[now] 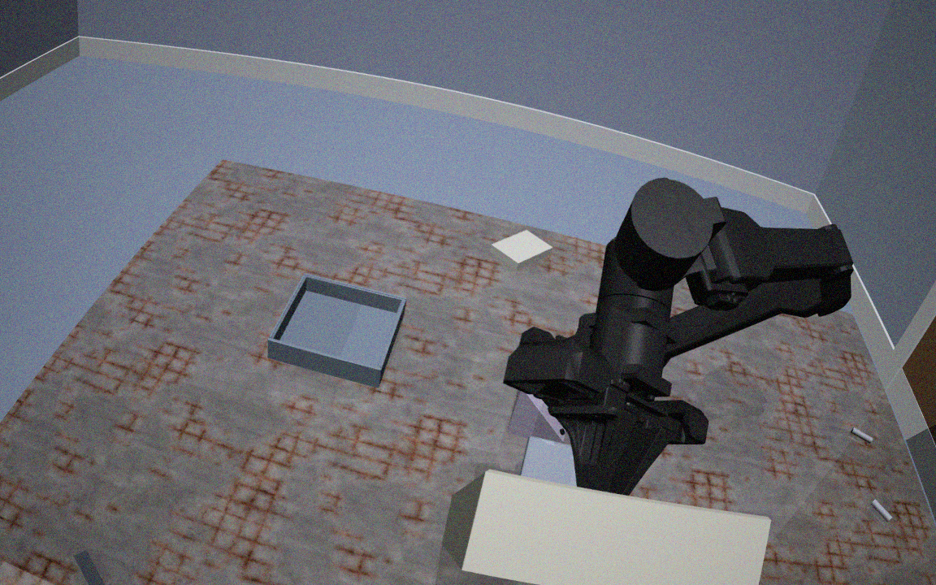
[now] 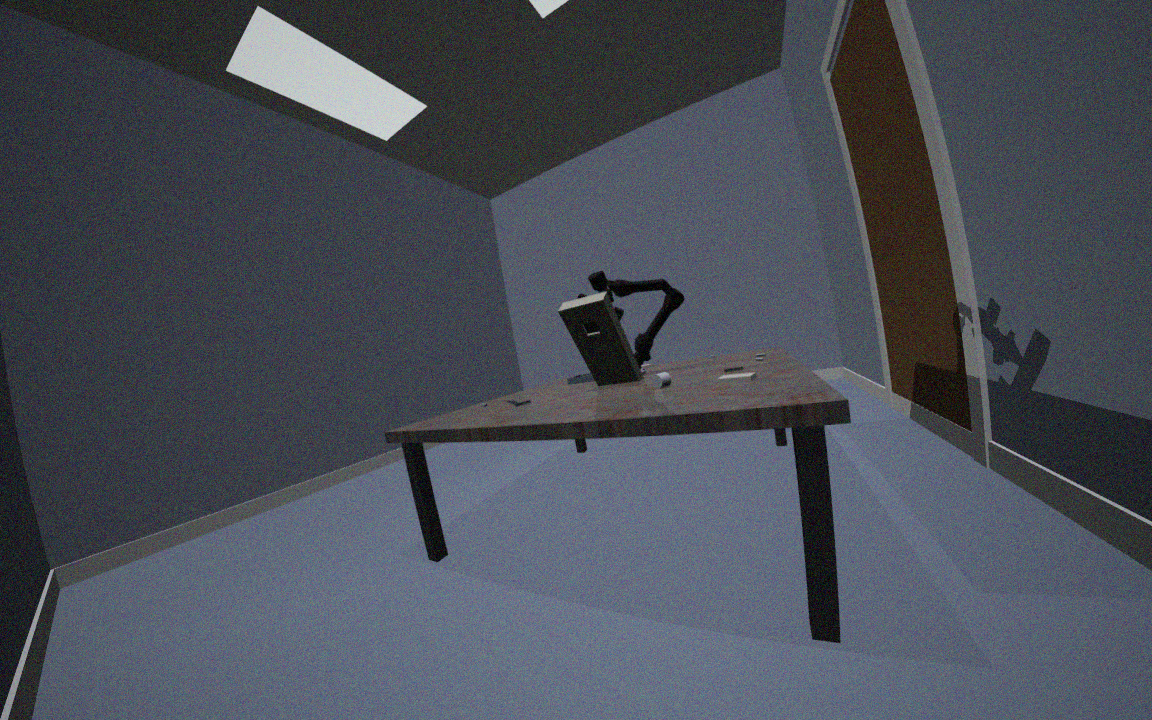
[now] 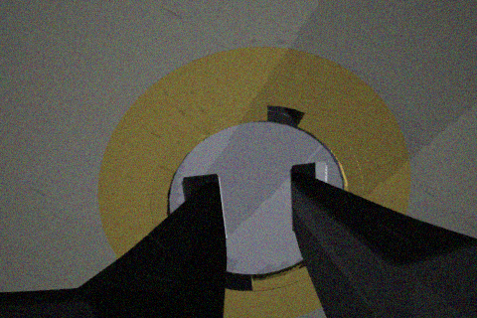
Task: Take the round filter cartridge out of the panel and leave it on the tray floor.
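The round white filter cartridge [image 3: 254, 149] sits in the cream service panel [image 3: 99, 0] [image 1: 602, 538] [image 2: 598, 340], ringed by a yellow band [image 3: 166, 119]. Small dark notches show at the top and bottom of its rim. My gripper [image 3: 254, 194] [image 1: 606, 473] points into the panel face, with one finger in each of the two slots, shut on the strip of cartridge face between them. In the top view the panel's top hides the fingertips. The grey-blue tray [image 1: 326, 360] stands open on the table, to the left of the arm.
A white card [image 1: 522, 245] lies behind the arm. Two small white pegs [image 1: 862, 435] [image 1: 881, 509] lie near the table's right edge. A pale plate [image 1: 531, 437] lies under the gripper.
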You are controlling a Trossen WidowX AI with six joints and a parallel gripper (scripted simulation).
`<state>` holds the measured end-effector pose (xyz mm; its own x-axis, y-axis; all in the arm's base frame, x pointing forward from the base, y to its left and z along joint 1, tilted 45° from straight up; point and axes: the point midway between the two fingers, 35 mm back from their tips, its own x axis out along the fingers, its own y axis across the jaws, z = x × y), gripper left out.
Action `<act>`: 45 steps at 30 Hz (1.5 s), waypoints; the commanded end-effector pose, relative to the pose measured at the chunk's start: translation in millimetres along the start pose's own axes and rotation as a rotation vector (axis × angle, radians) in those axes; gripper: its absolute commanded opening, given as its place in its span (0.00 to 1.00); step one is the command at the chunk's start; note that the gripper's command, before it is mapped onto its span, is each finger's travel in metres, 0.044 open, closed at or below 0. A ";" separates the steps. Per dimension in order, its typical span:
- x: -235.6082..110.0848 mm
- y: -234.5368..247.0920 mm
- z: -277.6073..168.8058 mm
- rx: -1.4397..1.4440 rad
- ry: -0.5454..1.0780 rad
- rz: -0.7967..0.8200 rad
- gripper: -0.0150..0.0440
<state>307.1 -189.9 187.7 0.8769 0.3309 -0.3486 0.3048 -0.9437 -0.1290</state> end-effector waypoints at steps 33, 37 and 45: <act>11.0 0.0 0.7 -1.239 -0.009 -0.008 0.25; 11.4 0.0 0.7 -1.378 -0.009 -0.009 0.25; 12.9 0.0 0.7 -1.312 -0.009 -0.008 0.25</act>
<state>307.2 -189.7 186.0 0.8805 0.3317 -0.3386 0.4267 -0.2435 0.8710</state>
